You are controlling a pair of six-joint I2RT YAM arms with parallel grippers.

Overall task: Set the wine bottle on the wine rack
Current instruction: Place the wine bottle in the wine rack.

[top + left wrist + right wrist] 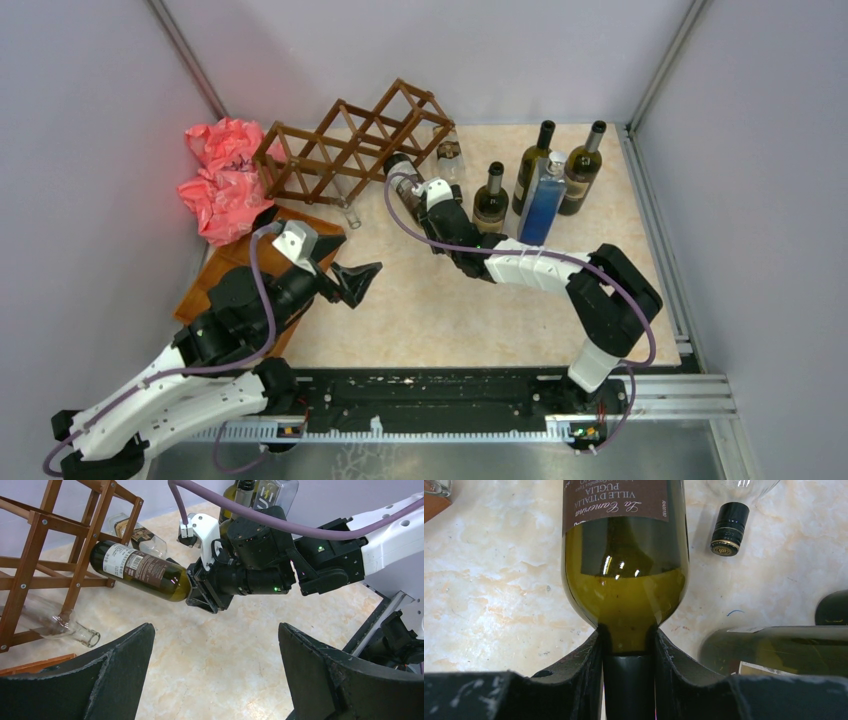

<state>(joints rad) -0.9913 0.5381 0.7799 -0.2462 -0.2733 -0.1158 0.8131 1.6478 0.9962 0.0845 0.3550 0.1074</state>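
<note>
Wine bottle (140,572): horizontal, neck pinched in right gripper (628,647), so base faces wine rack (340,150), upper centre. Left gripper (357,280): wide, empty.

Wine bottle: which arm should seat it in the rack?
Right. The right gripper is shut on the bottle at its neck, and the bottle's base is at the rack's edge. The left gripper is open, empty and facing the scene from a distance.
</note>
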